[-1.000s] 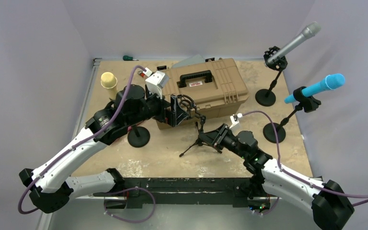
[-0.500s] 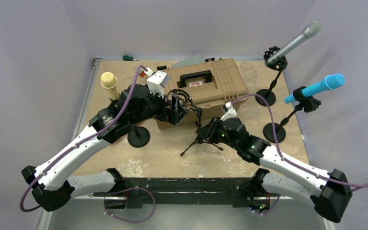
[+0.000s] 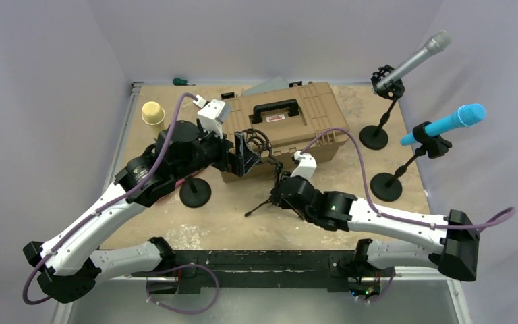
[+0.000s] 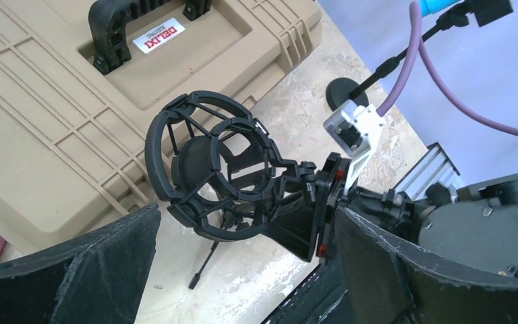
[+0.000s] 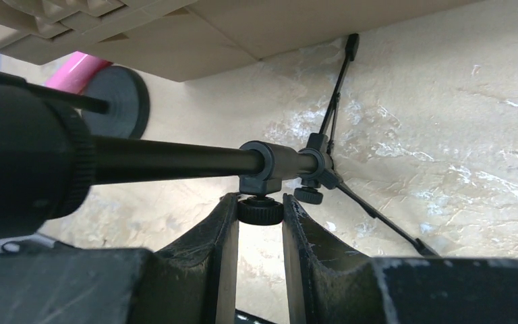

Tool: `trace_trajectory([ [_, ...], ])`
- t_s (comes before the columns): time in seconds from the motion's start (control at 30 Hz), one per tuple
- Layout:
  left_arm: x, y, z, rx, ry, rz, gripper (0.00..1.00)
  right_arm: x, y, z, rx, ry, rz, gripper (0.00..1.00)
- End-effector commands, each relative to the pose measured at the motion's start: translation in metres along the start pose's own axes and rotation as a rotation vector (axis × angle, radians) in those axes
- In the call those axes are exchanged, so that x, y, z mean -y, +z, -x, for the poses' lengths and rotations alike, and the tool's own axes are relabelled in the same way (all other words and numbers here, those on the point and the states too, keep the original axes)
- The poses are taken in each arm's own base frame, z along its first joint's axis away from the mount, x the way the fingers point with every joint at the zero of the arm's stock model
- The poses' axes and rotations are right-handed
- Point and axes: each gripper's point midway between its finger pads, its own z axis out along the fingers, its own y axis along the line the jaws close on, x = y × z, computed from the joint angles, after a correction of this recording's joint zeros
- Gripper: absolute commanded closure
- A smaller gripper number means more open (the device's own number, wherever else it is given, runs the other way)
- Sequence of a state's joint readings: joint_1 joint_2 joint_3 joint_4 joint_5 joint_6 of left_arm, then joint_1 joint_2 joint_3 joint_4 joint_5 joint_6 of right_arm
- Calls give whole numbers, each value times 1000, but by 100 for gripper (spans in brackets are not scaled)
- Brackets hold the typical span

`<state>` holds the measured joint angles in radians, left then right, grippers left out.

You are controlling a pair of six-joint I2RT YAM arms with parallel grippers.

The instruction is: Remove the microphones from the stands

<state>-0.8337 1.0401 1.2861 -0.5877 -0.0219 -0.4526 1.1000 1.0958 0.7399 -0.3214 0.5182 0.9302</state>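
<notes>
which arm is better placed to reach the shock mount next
Left: the left claw is open, facing the shock mount, while the right claw is shut on the knob of the tripod stand.

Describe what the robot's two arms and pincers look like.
Both the left arm and right arm have white shells with black joints and bases. A purple cable runs along each to a white wrist camera block. The left pincer and right pincer each have two broad, black, rough-textured fingers.
</notes>
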Motion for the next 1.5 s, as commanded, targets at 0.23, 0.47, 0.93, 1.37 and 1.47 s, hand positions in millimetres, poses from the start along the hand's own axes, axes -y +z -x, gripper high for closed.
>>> trace_trajectory([
  [0.23,18,-13,17,64,23,-88,0,15,-9,-3,29,-125,-52,61],
  [0.47,27,-15,19,67,34,-137,0,6,-36,-2,-1,-119,104,47],
  [0.93,36,-11,24,70,43,-179,0,-36,-110,134,287,66,316,40],
  [1.37,29,-11,20,62,41,-148,1,-82,-90,161,257,-89,470,50],
  [1.47,29,-10,18,56,43,-149,1,-80,-87,156,244,-94,472,51],
])
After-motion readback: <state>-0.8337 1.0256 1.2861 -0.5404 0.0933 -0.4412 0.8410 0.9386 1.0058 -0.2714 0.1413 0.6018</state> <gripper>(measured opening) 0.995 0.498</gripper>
